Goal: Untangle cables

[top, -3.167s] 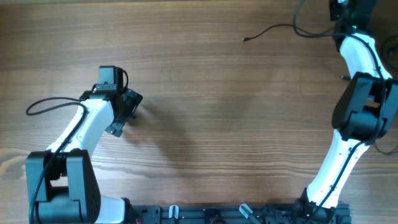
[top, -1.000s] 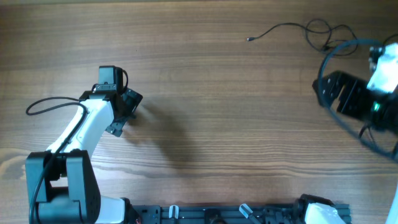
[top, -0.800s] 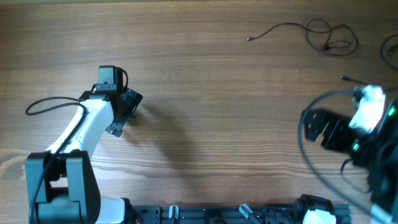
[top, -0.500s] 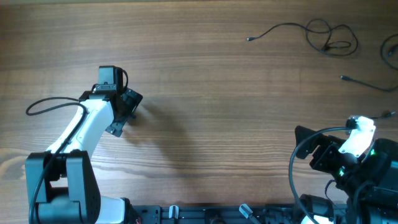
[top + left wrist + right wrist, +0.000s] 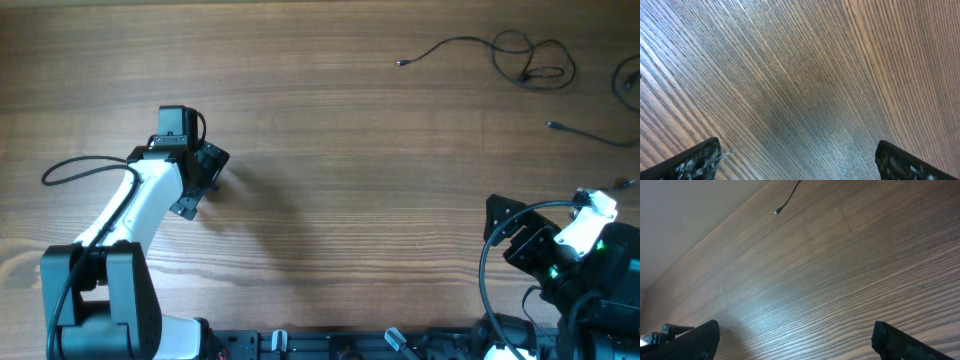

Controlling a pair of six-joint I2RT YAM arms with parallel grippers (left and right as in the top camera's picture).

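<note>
The cables lie loose at the table's back right. One thin dark cable (image 5: 470, 42) runs from a small plug tip into a loose loop (image 5: 535, 62). A second strand (image 5: 590, 135) lies apart from it nearer the right edge, and a third curve (image 5: 624, 85) shows at the frame's edge. My right gripper (image 5: 506, 228) is at the front right, far from them, open over bare wood; its wrist view catches one cable end (image 5: 785, 202). My left gripper (image 5: 205, 182) is open at the left, with only wood between its fingers (image 5: 695, 160).
The wooden table (image 5: 330, 150) fills the view. A thick black arm cable (image 5: 75, 168) loops out beside the left arm. The arms' mounting rail (image 5: 340, 345) runs along the front edge.
The right arm has drawn back from the back right corner to the front right, open and with nothing in it, uncovering the cables there. The left arm has not moved.
</note>
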